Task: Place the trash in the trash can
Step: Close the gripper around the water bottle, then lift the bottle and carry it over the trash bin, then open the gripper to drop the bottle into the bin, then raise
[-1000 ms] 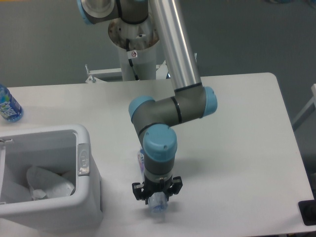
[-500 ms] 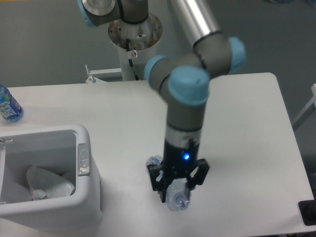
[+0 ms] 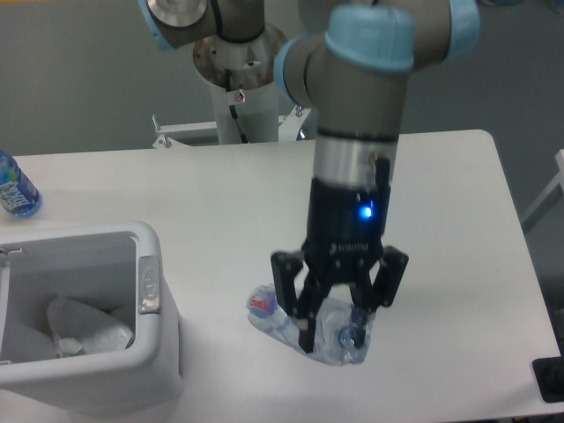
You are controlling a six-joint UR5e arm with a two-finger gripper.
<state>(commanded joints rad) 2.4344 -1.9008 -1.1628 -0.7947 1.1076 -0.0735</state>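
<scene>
The black two-finger gripper (image 3: pixel 332 328) is clamped on the flattened clear plastic bottle with a bluish label (image 3: pixel 310 327), which shows between and below its fingers near the white table's (image 3: pixel 441 229) front edge. The large white rectangular plastic trash can (image 3: pixel 145 352) sits at the front left corner, a crumpled white wad (image 3: pixel 84 324) inside it. An upright blue-labelled bottle (image 3: pixel 13 188) stands at the left edge.

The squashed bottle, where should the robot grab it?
Probably across its flat middle, coming straight down from above. The squashed bottle is held above the table, long and thin, so its narrow width fits between the fingers. The tool is already over it, fingers astride its cap end; it already grips it.
</scene>
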